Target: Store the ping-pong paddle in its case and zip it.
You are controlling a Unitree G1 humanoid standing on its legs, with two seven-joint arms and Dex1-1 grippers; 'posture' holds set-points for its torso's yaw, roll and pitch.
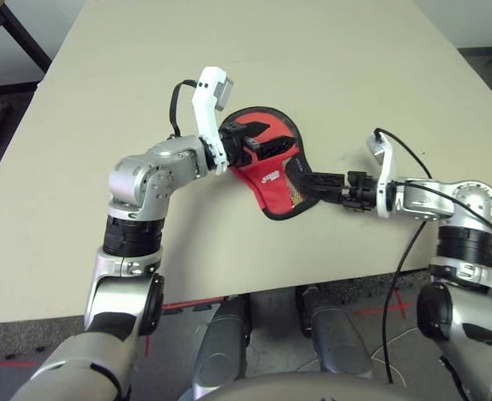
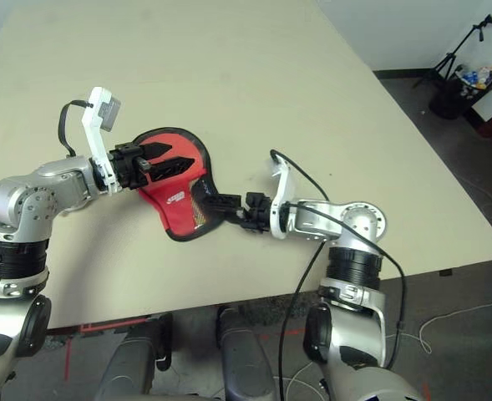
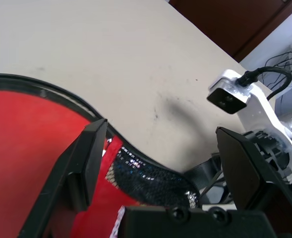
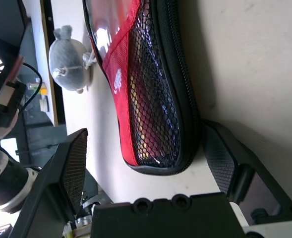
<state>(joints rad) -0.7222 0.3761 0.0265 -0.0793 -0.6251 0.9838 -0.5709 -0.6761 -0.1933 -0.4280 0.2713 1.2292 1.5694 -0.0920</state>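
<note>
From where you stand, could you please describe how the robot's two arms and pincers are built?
Both arms are silver metal with black ribbed joint bands. Each wrist carries a white bracket holding a small camera fed by a black cable. The left pincer and right pincer each have two flat, tapered black fingers.

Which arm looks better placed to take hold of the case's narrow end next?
Probably the right. Its open right pincer already flanks the narrow mesh end of the case, while the open left pincer sits over the round red part.
</note>
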